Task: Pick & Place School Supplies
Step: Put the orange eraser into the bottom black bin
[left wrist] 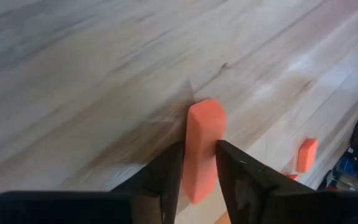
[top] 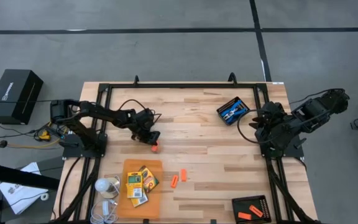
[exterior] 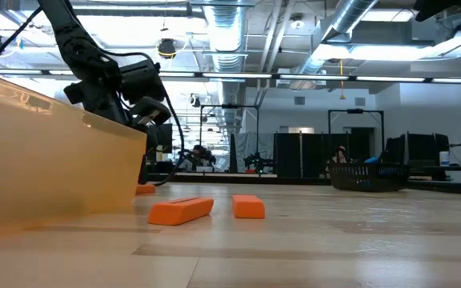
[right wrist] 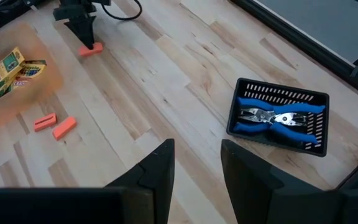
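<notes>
Centrally on wooden table, left fingers straddle orange stick; right fingers apart.

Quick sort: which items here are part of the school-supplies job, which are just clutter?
Job:
- orange eraser stick between left gripper fingers
- two loose orange sticks
- yellow-green crayon boxes
- blue-handled tool in black tray

Clutter:
- black box on the floor
- white lamp-like object

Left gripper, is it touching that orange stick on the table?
Touching: the left wrist view shows the left gripper with both fingers pressed against the orange stick.
</notes>
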